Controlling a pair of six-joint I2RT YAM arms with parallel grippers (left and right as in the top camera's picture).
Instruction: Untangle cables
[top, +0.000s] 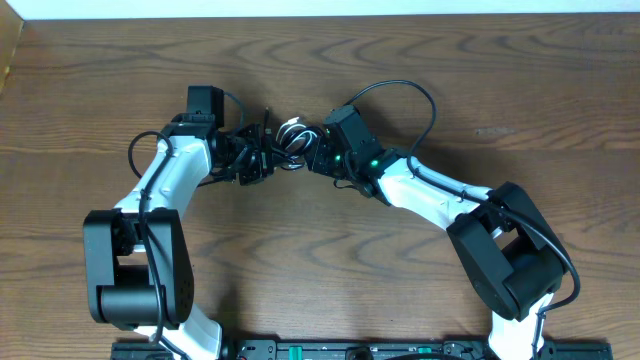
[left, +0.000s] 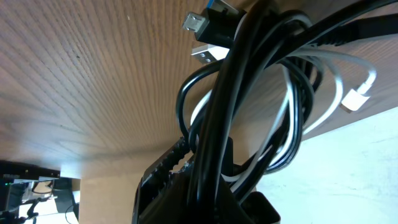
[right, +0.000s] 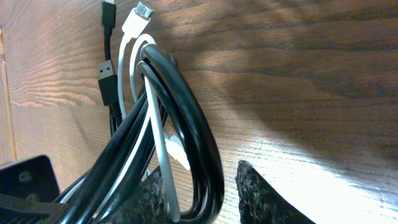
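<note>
Cables (top: 291, 136) sit bunched between our two grippers over the middle of the wooden table (top: 520, 90) — the black cable (right: 194, 124) and the white cable (right: 129, 59) wound through one another in a single clump. Our left gripper (left: 198, 167) is pressed together on several black strands at the bottom of the bundle, with white strands running in beside them. Our right gripper (right: 208, 173) is partly spread, its jaws standing either side of several black and white strands. We see a gap on one side, so we judge the strands not yet pinched.

To do this step well, we would close the right gripper on one black loop alone and leave the white cable out of the pinch. Then we would draw the arms apart slowly, watching whether the white loops slide free or cinch tighter. If they tighten, we should slacken and pick another strand.

The overhead view gives only the arms' placement and a small tangle. The left wrist view shows the white plug (left: 356, 99) hanging clear of the clump and two metal plug ends (left: 198, 23) at the top — the right wrist view alone shows the strands between the jaws.
</note>
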